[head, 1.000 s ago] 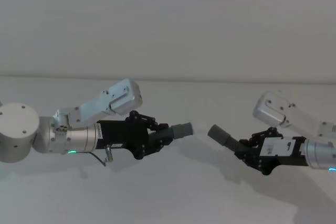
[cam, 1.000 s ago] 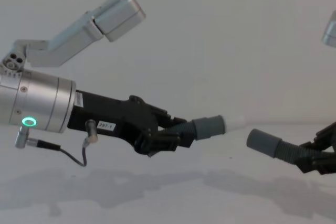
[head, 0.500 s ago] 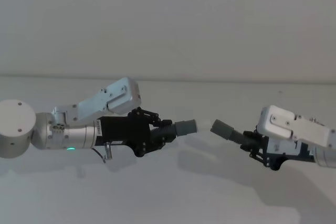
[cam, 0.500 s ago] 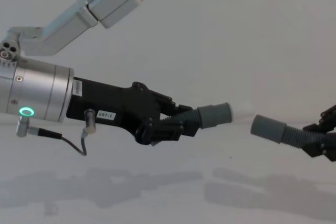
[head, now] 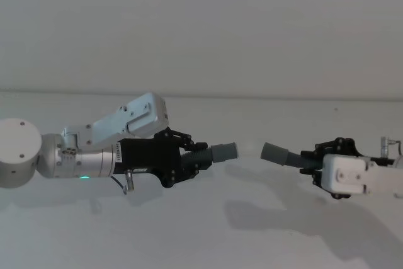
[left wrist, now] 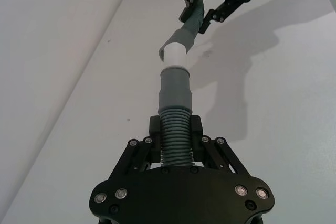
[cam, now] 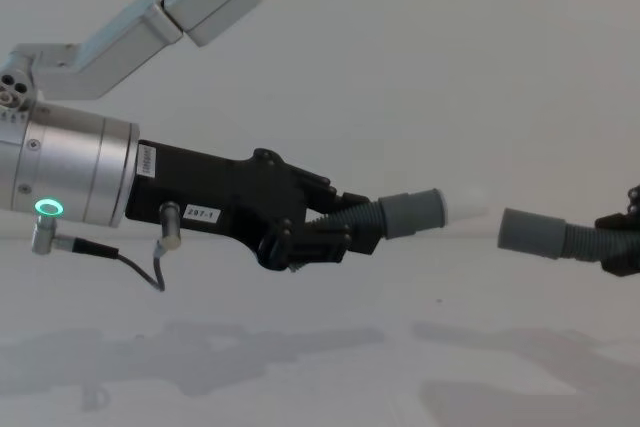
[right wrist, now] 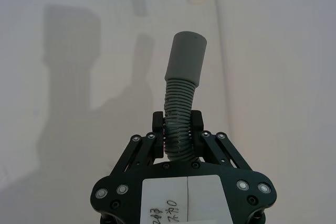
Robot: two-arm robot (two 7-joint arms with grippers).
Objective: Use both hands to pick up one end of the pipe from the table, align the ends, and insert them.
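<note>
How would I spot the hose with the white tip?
Start at the thick silver wrist with the green ring light, on the left. Its black left gripper is shut on a grey ribbed hose piece. Only this piece ends in a white tip; the other piece, in the right gripper, ends in a plain grey sleeve.

From where I stand, the left gripper (cam: 340,232) and right gripper (right wrist: 177,124) look like matt black plastic, dotted with small shiny screw heads. The left wrist (cam: 70,172) is silver metal with a soft sheen. The left hose piece (left wrist: 176,140) and right hose piece (right wrist: 179,103) are ribbed, dark grey and dull. The left cuff (left wrist: 175,86), its white tip (left wrist: 175,56) and the plain sleeve (right wrist: 186,56) are smooth. The table (head: 189,231) is matt off-white.
</note>
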